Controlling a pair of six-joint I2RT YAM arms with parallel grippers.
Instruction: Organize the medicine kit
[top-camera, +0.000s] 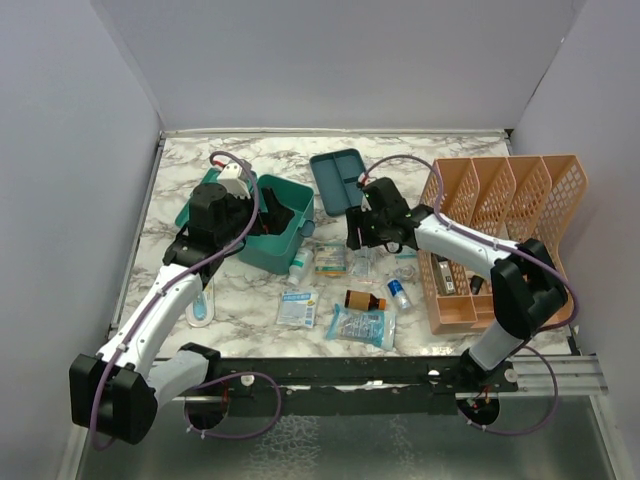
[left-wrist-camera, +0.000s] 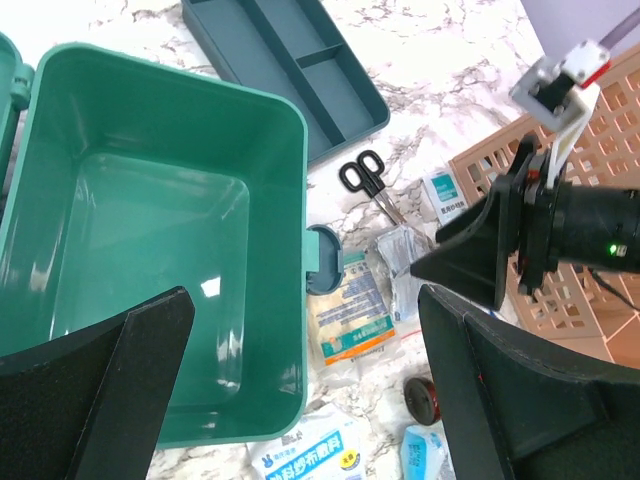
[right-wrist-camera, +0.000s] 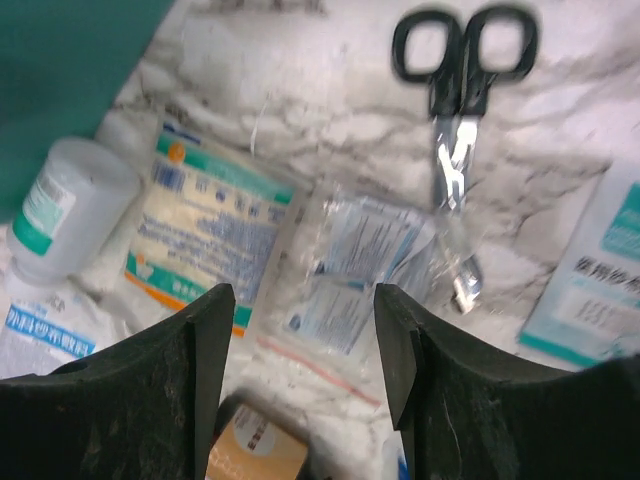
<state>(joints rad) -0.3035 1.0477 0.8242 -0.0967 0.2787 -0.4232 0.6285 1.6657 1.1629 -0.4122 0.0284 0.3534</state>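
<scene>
The marble surface (top-camera: 180, 170) carries an orange mesh rack (top-camera: 505, 230) out to the right of the right claw (top-camera: 355, 238). Both arms reach forward from their bases. The left arm (top-camera: 160, 300) stretches diagonally up the surface and the right arm (top-camera: 460, 245) bends at the elbow and angles back toward the centre. The teal medicine kit (top-camera: 272, 255) stands open directly beneath the left claw (left-wrist-camera: 305, 295). That claw's fingers (left-wrist-camera: 130, 370) are spread wide, with nothing between them. They hang above the box's open interior. The kit's divided insert tray (top-camera: 337, 180) lies apart from the box, beyond both claws and nearer the right one.

The right claw points down with its jaws parted and empty. In the right wrist view it (right-wrist-camera: 300, 295) hovers over a clear zip bag of small packets (right-wrist-camera: 360, 270). A gauze packet (right-wrist-camera: 205, 215) lies just left of that bag, under the claw's left finger. Black-handled scissors (right-wrist-camera: 462, 60) lie ahead of the claw, with their blades pointing back toward the bag. A small white bottle (right-wrist-camera: 65, 205) lies on its side further left of the claw, beside the kit's wall.
</scene>
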